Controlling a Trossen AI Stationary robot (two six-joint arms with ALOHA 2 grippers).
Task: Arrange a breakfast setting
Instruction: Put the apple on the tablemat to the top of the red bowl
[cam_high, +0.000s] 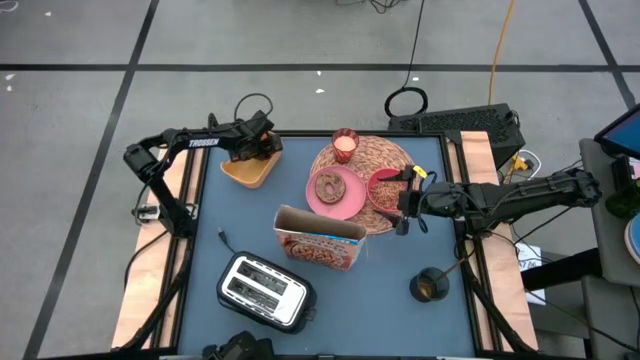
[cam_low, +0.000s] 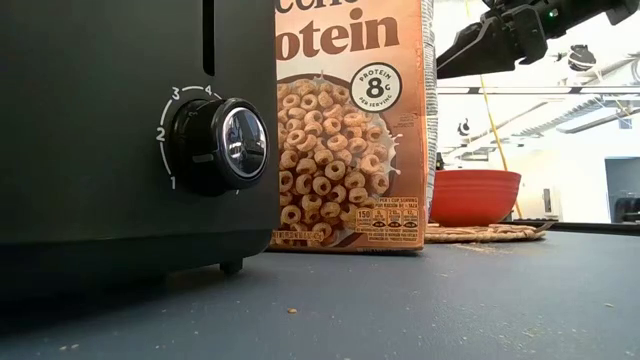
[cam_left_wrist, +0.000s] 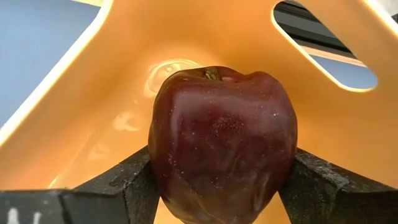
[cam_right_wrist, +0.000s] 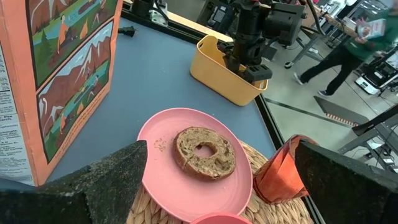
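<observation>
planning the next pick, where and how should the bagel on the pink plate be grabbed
Grip the round brown bagel across its ring, from straight above: one finger in the centre hole, one outside, or both across the outer rim. It lies flat on the pink round plate, so no side is open underneath. The right end effector, open beside the plate, is nearest.

We see the toaster (cam_low: 120, 130) cut off at the low view's edge, and the cereal box hiding the plate and bagel behind it.
</observation>
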